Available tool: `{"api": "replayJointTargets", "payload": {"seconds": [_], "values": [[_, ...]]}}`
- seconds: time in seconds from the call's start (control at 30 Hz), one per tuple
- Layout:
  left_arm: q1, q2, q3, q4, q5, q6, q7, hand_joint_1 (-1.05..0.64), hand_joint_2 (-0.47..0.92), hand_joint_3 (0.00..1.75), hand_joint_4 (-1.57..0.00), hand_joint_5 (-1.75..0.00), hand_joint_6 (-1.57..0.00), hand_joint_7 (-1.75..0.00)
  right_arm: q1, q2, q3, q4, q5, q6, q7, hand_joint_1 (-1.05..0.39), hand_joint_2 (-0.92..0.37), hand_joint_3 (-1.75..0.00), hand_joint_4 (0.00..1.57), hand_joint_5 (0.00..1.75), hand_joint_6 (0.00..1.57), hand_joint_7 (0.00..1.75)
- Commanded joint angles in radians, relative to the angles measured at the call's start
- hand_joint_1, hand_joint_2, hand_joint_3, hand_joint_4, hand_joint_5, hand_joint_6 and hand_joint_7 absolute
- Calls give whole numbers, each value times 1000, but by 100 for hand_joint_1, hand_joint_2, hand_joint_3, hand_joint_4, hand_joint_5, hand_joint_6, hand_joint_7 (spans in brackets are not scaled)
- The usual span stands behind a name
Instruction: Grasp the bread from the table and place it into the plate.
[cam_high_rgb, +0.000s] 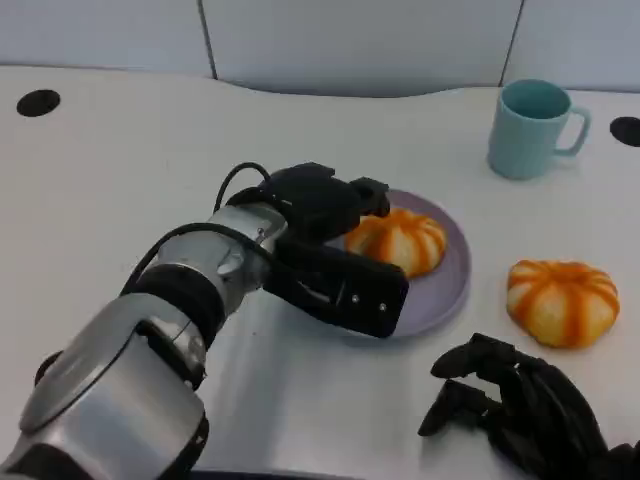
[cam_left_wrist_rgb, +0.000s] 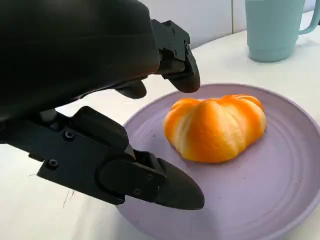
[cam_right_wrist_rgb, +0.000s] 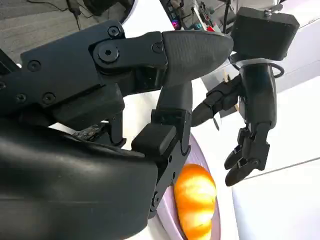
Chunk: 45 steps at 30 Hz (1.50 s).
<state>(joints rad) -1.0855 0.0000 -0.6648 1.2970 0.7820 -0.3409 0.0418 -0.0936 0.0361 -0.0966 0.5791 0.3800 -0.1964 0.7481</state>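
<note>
Hiding the plate's (cam_high_rgb: 455, 262) near rim, the left robot hand (cam_high_rgb: 335, 250) hovers open-fingered beside the bread (cam_high_rgb: 397, 240)

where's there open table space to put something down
Bare table stretches across the far left, behind the left hand. A smaller patch lies between the plate and the mug. The near right is crowded: the second bread and the right hand.

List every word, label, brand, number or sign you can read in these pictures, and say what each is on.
None can be read. The cup, the plate, both breads, the table and the left hand carry no print or mark that the views show.
</note>
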Motion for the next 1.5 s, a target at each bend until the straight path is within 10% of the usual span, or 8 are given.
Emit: {"api": "replayJointTargets", "payload": {"seconds": [0.03,0.17,0.9,1.5], "values": [[-24,6,-3,1,2,3,-12,-94,92,17,0,-55,0,-68,9,-8,-3,14,-4,-1,3,-49,-92,-36,78,122,78,87],[-7,66,97,-49,-92,-65,10,-88,92,11,0,-87,0,-97,2,-11,-8,14,0,16,-7,-50,-92,-35,78,123,79,87],[278,162,429,-196,-502,-356,-145,-84,92,22,0,-119,-5,-88,2,-19,-4,6,-15,22,-31,-50,-92,-37,77,125,78,89],[671,149,612,-661,-865,-318,-387,-80,92,31,-10,-97,-28,-41,0,-15,-7,-6,-13,29,-34,-49,-91,-38,76,127,76,93]]}}
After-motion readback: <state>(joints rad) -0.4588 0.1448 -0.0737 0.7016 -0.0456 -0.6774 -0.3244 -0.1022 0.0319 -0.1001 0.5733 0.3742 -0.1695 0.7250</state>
